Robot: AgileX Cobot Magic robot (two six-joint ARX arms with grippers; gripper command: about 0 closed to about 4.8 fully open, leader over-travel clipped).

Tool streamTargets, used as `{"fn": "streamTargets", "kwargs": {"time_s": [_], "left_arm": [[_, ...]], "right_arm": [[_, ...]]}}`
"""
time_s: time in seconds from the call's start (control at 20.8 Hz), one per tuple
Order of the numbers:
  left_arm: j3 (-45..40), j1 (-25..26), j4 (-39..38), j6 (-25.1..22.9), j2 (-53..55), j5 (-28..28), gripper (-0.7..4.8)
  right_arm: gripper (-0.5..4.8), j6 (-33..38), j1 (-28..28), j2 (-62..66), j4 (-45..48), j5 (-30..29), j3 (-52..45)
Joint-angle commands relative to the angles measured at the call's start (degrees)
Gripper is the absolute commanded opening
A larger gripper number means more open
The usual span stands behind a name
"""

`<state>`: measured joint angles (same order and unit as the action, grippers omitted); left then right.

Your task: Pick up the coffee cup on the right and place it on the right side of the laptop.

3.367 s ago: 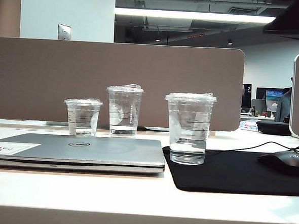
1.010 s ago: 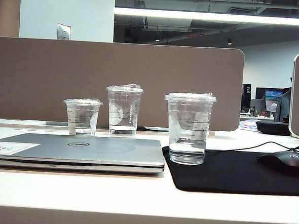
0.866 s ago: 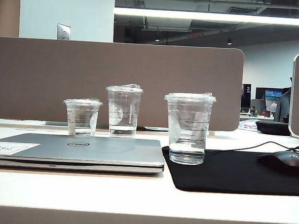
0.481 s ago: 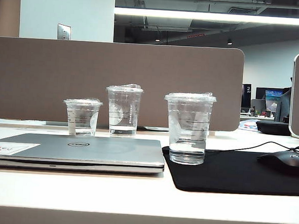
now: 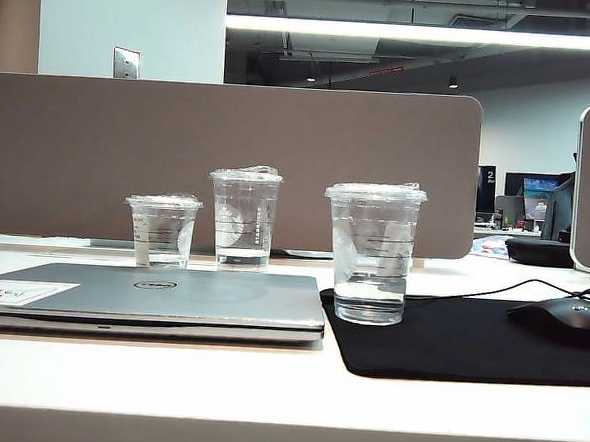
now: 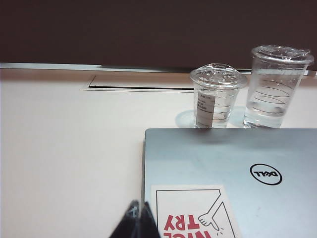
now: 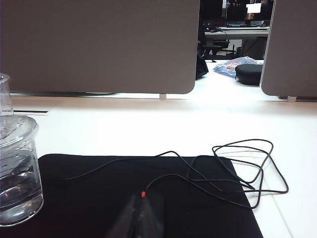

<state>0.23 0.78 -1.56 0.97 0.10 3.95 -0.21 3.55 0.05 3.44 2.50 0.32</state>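
With grippers shut, water-holding coffee cup (image 5: 372, 252).

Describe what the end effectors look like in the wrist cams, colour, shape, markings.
Little shows. The left end effector appears as dark, near-black tapered finger tips meeting in a narrow point. The right end effector looks similar, dark grey and blurred. No cables, lettering or arm links are visible; the exterior view shows neither arm.

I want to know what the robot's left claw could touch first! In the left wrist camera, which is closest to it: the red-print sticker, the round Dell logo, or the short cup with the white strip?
From the shut left gripper:
1. Sticker, right beside it on the laptop corner.
2. Dell logo, farther across the lid.
3. Short cup, beyond the laptop's far edge.
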Motion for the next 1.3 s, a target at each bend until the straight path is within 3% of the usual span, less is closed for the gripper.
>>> {"fn": "streamTargets", "kwargs": {"time_s": [0.05, 1.3], "left_arm": [[0.2, 0.02, 0.35, -0.11, -0.02, 0.15, -0.05], [0.2, 0.02, 0.35, -0.11, -0.02, 0.15, -0.05]], "right_arm": [[-0.09, 0.2, -1.22, -0.09, 0.63, -0.09, -0.26], [-0.09, 0.17, -3.48, -0.09, 0.61, 0.17, -0.26]]}}
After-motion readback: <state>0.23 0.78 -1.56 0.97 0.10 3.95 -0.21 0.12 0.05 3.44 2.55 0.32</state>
